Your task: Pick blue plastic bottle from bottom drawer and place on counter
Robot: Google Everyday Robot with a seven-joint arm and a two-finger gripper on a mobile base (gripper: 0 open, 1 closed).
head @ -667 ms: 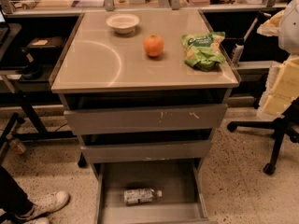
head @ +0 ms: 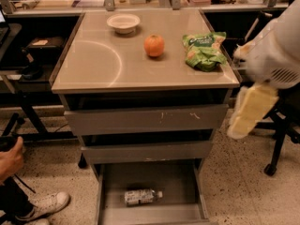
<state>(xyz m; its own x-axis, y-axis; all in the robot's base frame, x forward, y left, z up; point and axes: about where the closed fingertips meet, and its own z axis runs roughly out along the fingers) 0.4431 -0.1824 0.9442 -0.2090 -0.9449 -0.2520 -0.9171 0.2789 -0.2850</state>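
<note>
The blue plastic bottle (head: 142, 196) lies on its side on the floor of the open bottom drawer (head: 117, 179), its white cap pointing right. The counter (head: 98, 62) is the glossy beige top of the grey cabinet above. My gripper (head: 251, 109) shows as a pale yellow blurred shape hanging from the white arm (head: 281, 46) at the right edge. It is beside the cabinet's right side at upper-drawer height, well above and to the right of the bottle, and holds nothing that I can see.
On the counter stand a white bowl (head: 123, 23), an orange (head: 154, 45) and a green crinkled snack bag (head: 205, 50). Two upper drawers stick out slightly. A person's hand (head: 9, 158) and shoe (head: 44, 205) are at the lower left. An office chair base (head: 276, 158) stands at the right.
The arm and gripper have moved left and a little lower, further into view beside the cabinet. The bottle and the counter items have not moved.
</note>
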